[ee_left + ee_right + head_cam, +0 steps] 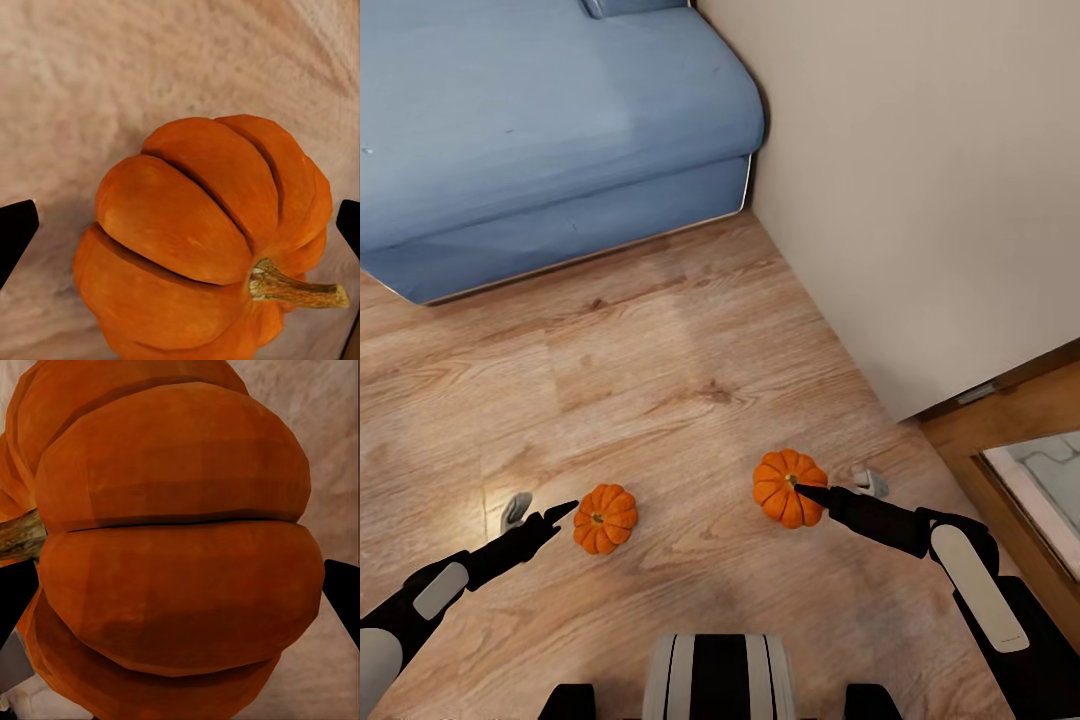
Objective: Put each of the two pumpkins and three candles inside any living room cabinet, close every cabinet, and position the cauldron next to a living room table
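Near a blue sofa (540, 130), two small ribbed orange pumpkins are counted: the left pumpkin (606, 518) (202, 240) lies on the wooden plank floor, flanked by the spread left gripper (550, 522) (180, 229), the right pumpkin (788, 487) (172, 555) is held up by the right gripper (830, 492) (176, 596). Contact on the left cannot be told.

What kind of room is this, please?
Probably a living room: a blue sofa stands on a wooden plank floor against a plain beige wall. One small pumpkin lies on the floor; the other is held in the right gripper.
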